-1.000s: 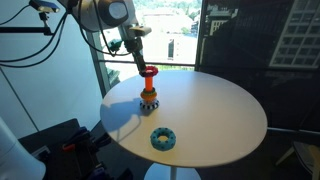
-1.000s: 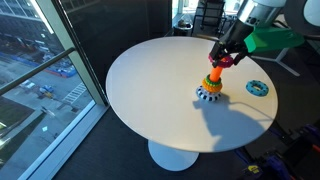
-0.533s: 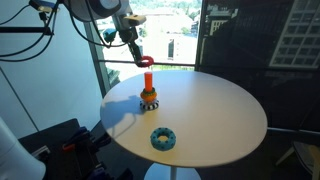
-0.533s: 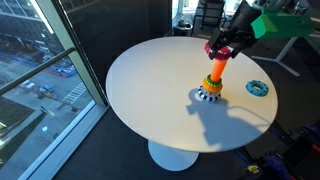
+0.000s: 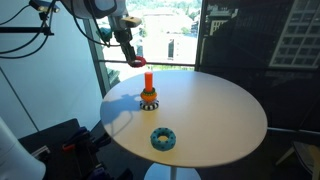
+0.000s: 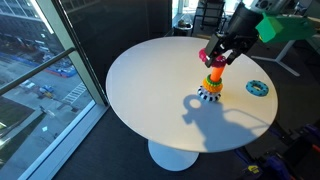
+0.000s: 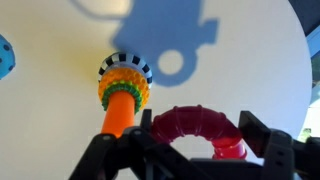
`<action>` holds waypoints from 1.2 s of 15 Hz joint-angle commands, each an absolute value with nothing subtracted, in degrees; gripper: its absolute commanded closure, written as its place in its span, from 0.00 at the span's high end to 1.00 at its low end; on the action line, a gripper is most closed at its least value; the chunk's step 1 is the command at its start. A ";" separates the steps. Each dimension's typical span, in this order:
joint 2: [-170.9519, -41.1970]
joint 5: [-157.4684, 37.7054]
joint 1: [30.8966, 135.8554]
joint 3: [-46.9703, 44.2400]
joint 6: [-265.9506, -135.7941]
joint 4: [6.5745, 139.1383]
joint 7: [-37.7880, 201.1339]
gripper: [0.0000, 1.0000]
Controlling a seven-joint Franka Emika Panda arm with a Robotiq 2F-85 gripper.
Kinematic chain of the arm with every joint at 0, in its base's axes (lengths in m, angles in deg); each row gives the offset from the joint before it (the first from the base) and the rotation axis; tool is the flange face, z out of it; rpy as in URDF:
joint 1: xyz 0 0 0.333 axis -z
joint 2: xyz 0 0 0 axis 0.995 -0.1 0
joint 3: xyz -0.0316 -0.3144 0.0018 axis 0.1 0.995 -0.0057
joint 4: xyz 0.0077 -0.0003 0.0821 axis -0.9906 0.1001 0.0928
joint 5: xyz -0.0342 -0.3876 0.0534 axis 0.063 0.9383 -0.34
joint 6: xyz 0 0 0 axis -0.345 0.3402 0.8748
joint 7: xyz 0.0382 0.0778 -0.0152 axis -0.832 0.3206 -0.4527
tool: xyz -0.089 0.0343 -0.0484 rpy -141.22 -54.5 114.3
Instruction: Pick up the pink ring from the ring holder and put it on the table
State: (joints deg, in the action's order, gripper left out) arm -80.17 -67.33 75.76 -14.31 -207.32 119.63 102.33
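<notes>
A second ago the pink ring (image 5: 138, 63) sat at the tip of the orange peg (image 5: 149, 79) with the tool (image 5: 134, 58) clamped on it. Half a second ago it was rising off that tip. Now it hangs in the air, above the ring holder (image 5: 149, 97) and a little to its left in an exterior view, with open space between ring and peg. The wrist view agrees: the ring lies just right of the peg's shaft, beside it and not around it. The yellow and green rings remain stacked low on the holder over its black-and-white checked base. So the lift-off looks done, and what is left of the task, as I judge it, is the carry and the set-down on the bench (image 5: 215, 120).

The tool is drawn in only as far as the ring allows and has hold of the pink ring alone. In the wrist view its dark fingers stand to either side of the ring, though exactly where the pads bear is cut off by the bottom edge. It touches neither the peg nor the bench, and its shadow falls on the bench beyond the holder.

A teal-blue ring (image 5: 162, 139) lies flat on the near part of the bench, well apart from the holder; a set-down spot should keep off both
</notes>
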 commanded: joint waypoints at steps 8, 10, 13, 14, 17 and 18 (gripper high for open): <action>-90.26 -65.36 75.20 -16.04 -206.25 117.95 102.09 0.62; -92.55 -64.60 74.75 -15.90 -207.78 117.84 102.69 0.62; -95.83 -63.43 73.95 -15.48 -210.59 117.15 103.64 0.62; -96.95 -63.17 73.66 -15.33 -211.24 116.78 103.86 0.62; -99.72 -62.09 72.68 -14.61 -212.54 115.68 105.03 0.62; -100.45 -61.83 72.32 -14.33 -212.61 115.31 105.32 0.62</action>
State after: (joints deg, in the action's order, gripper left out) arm -97.81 -63.66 73.60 -15.52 -212.34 117.69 102.95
